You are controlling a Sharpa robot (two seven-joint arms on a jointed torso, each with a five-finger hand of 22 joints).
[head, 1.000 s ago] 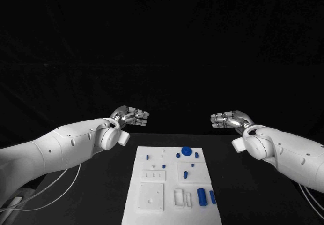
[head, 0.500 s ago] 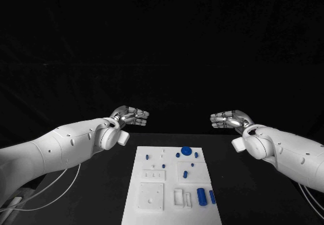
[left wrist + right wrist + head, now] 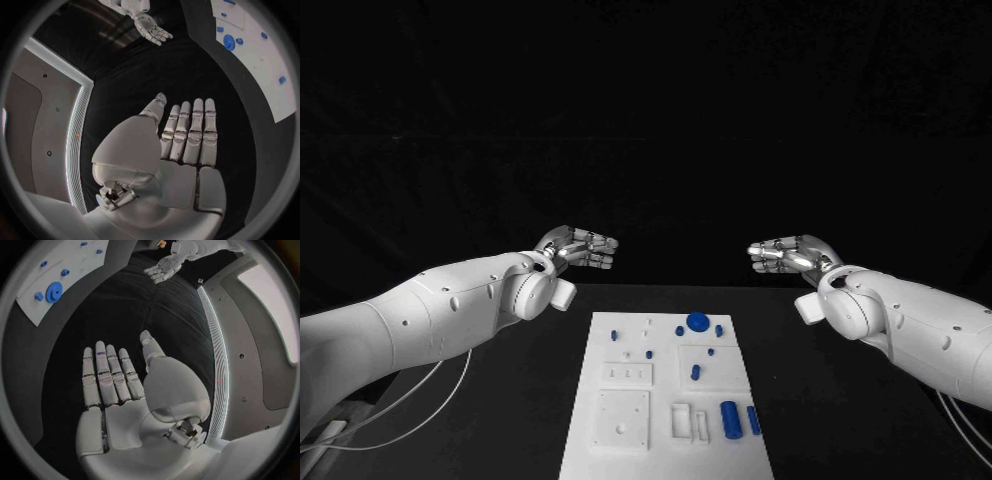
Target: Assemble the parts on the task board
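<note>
Assembly appears not yet started. The left hand [image 3: 581, 247] holds nothing, fingers straight and side by side. The white board [image 3: 623, 415] lies on the table below and between both sets of fingertips, carrying about eight blue parts [image 3: 697, 322]. The right hand [image 3: 785, 254] is likewise empty, fingers extended together.

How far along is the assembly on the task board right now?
Nothing looks started. Both the left hand and the right hand are raised beyond the far end of the task board, fingers extended and holding nothing. In hand: nothing. Left: the blue parts, including the round disc and the two cylinders near the board's close end. Whether any smaller piece is already seated cannot be told.
</note>
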